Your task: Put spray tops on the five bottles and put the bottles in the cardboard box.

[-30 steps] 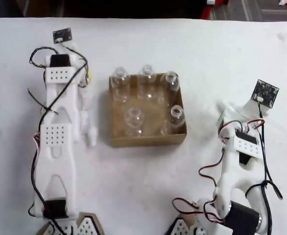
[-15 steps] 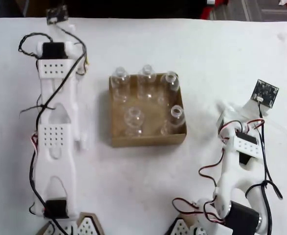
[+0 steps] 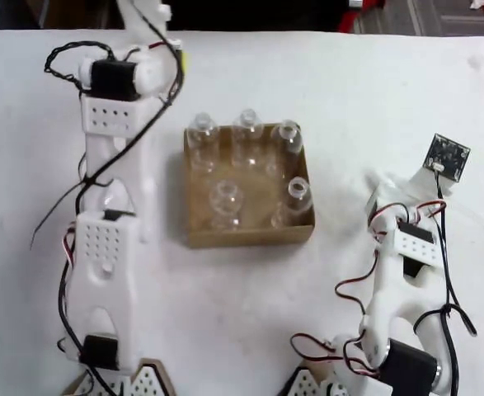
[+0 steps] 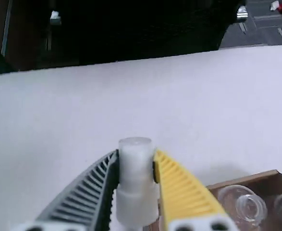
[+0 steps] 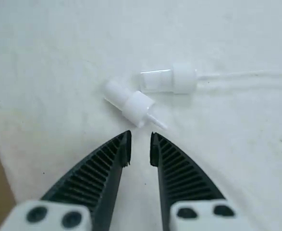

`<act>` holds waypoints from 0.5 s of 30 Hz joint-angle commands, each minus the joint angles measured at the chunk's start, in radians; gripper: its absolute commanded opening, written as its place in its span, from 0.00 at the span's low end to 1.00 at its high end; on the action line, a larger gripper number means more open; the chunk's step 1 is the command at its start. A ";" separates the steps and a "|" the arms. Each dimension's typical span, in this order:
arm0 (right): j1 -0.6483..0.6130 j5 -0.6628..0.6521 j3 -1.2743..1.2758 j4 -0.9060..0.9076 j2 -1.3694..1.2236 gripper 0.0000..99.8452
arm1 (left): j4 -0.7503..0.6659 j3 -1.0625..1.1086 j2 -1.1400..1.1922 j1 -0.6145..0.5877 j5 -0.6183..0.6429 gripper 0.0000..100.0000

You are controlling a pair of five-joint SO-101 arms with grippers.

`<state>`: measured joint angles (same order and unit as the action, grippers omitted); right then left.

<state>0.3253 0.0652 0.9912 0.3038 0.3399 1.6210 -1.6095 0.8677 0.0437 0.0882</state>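
Left wrist view: a white spray top [image 4: 136, 178] sits in the left gripper [image 4: 135, 154]. The grey and yellow jaws are clamped on its narrow head, and the wider collar lies further back between them. I cannot tell which way its tube points.
Bottles: five clear bottles [image 3: 225, 202] stand upright in the cardboard box [image 3: 250, 238], three along the far wall and two nearer. Every neck on show is open, with no top on it.
Why boxed first: the walls likely keep the bottles from tipping while tops go on. By my reading the boxing is done and all the capping is left.
Held top's place: in the high view the left arm [image 3: 110, 239] is stretched along the table [image 3: 349, 82] beside the box, with its wrist out past the box at the far edge. The top is therefore over no neck. A corner of the box shows just beside the yellow jaw in the left wrist view.
Loose tops: two more spray tops [image 5: 131, 105] lie on their sides on the table near each other, one trailing a thin tube.
Right gripper: the right gripper [image 5: 140, 144] has its black jaws slightly apart with nothing between them. Its tips are just short of the nearer loose top, which looks to me like a stance for picking it up.
Next move: I judge the held top has to be carried back over a neck and lined up straight before it is pressed down.
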 commanded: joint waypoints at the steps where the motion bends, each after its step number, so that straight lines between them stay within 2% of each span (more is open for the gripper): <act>1: -0.015 -0.008 -0.035 -0.021 0.004 0.05 | 0.040 -0.055 -0.206 0.065 -0.115 0.02; 5: -0.015 -0.008 -0.035 -0.021 0.004 0.05 | 0.158 -0.055 -0.386 0.147 -0.244 0.02; 8: -0.015 -0.008 -0.035 -0.021 0.004 0.05 | 0.160 -0.055 -0.499 0.150 -0.284 0.02; 13: -0.015 -0.008 -0.035 -0.021 0.004 0.05 | 0.166 -0.046 -0.634 0.150 -0.272 0.02; 15: -0.015 -0.008 -0.035 -0.021 0.004 0.05 | 0.169 -0.044 -0.690 0.148 -0.222 0.02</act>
<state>0.3222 0.0652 0.9912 0.3038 0.3399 1.7806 -1.6126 0.3076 0.1788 -0.1803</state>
